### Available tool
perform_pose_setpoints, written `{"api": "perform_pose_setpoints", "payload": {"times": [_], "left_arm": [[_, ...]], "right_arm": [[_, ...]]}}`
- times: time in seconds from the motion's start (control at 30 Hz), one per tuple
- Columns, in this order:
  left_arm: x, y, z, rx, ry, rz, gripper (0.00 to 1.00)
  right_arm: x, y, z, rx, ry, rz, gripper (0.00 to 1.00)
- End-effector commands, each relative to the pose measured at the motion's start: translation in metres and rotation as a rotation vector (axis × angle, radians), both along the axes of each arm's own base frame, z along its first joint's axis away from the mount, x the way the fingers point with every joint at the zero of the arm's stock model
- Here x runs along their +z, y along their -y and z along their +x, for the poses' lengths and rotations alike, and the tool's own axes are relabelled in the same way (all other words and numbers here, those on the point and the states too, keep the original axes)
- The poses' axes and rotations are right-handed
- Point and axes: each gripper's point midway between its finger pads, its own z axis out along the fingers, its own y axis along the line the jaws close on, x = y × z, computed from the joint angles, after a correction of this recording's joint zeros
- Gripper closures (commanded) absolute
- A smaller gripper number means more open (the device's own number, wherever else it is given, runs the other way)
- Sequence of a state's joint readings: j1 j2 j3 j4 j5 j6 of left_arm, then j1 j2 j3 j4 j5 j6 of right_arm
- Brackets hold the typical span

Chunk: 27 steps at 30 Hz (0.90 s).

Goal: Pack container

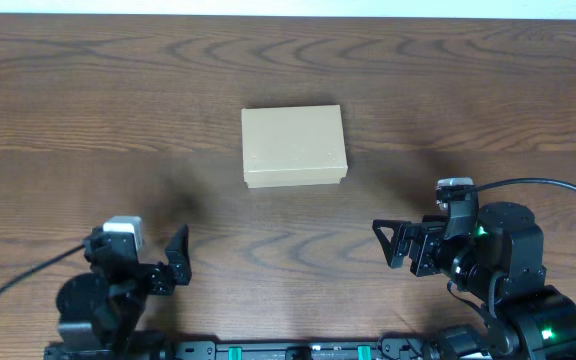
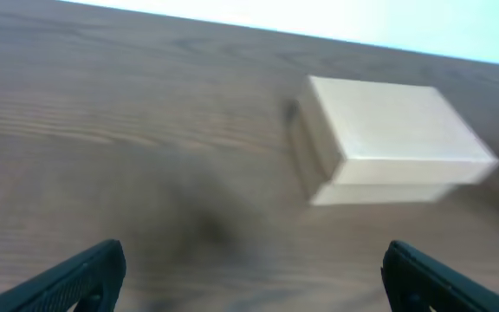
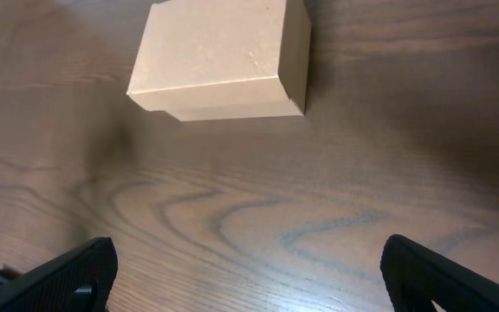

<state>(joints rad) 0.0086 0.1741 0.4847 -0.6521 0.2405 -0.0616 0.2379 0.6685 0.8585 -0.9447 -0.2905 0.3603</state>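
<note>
From overhead you see the box, lid shut, in the middle of the table, well apart from the left gripper and the right gripper. In your left wrist view the fingers are spread wide and empty, with the box ahead to the right. Your right wrist view shows the same, with the box ahead and slightly to the left.

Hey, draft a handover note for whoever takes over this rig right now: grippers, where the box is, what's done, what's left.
Left gripper: open, empty, raised well over the wooden table near its front edge.
Right gripper: open, empty, on the opposite side at the front.
Small tan rectangular cardboard box: mid-table, lid shut, beyond both grippers, touched by neither.
Done: nothing visible; the contents are hidden.
Left: no items to pack are in view, so probably open the lid first and check inside.
</note>
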Motion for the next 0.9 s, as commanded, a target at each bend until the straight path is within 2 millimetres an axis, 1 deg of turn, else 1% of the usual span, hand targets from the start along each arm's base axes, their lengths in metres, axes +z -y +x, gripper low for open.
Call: {"api": "perform_pose_setpoints", "payload": {"times": [0.0, 0.17, 0.33, 0.87], "left_arm": [[-0.021, -0.003, 0.003, -0.003, 0.045, 0.024, 0.05], [-0.048, -0.005, 0.015, 0.003, 0.082, 0.023, 0.05], [-0.070, -0.004, 0.027, -0.004, 0.098, 0.012, 0.05], [-0.069, -0.005, 0.029, 0.003, 0.111, 0.017, 0.05]], "right_arm": [[-0.001, -0.002, -0.001, -0.001, -0.006, 0.004, 0.01], [-0.001, -0.002, -0.001, -0.001, -0.006, 0.004, 0.01], [-0.001, -0.002, -0.001, -0.001, -0.006, 0.004, 0.01], [-0.001, -0.002, -0.001, -0.001, -0.006, 0.004, 0.01]]}}
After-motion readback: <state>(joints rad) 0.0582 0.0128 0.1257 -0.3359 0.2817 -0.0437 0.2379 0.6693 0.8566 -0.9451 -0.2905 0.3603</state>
